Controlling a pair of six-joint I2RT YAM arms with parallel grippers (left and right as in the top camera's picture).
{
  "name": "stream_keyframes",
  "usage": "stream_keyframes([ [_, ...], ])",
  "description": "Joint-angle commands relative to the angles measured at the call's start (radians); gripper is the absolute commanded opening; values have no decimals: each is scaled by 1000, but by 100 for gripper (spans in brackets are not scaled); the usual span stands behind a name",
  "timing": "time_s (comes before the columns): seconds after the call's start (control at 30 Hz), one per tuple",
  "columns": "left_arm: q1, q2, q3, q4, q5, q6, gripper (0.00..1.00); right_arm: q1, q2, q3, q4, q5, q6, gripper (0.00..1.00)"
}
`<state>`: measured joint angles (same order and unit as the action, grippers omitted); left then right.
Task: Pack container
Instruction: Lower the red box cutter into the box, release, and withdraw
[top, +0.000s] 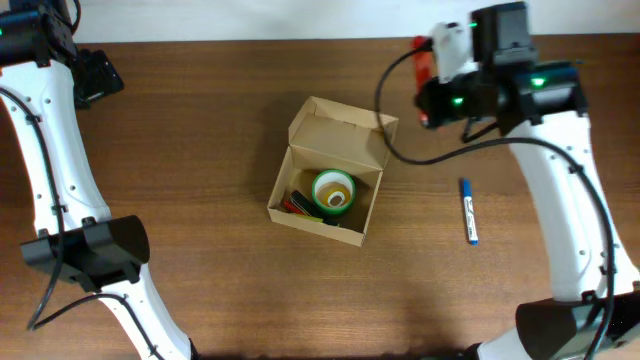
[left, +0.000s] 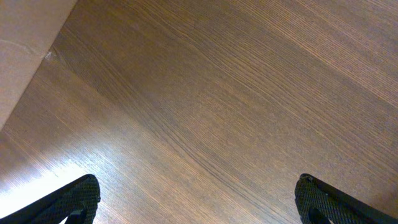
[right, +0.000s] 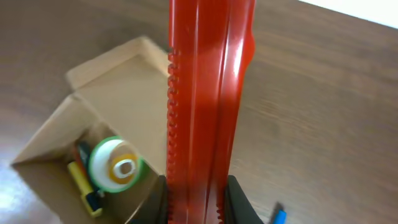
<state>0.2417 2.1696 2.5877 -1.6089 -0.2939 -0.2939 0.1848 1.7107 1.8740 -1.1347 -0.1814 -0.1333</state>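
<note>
Status: container (top: 340, 135) sits mid-bench (top: 200, 280), lid open. Inside: tape roll (top: 334, 190) and pens (top: 298, 205). R claw (right: 196, 202) is clenched on a red serrated tool (right: 208, 93), above the bench toward the far R corner. Blue pen (top: 468, 212) lies unpacked toward the R edge. L claw (left: 199, 208) is released and empty, near the far L corner. I judge approx. half done. Left: red tool, blue pen, lid.

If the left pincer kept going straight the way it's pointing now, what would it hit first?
The bare wooden table. The left pincer, open and empty, points down at the wood with nothing else ahead of it in the wrist view. How near the wood is, I can't judge.
</note>
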Motion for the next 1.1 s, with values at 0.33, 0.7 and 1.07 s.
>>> stream_keyframes([
  [0.33,3,17,-3,0,3,4,100,397,52,-21,-110,71,-316,4],
  [0.7,3,17,-3,-1,3,4,99,476,237,-172,-65,96,-356,4],
  [1.07,3,17,-3,0,3,4,100,476,328,-179,-51,72,-365,4],
])
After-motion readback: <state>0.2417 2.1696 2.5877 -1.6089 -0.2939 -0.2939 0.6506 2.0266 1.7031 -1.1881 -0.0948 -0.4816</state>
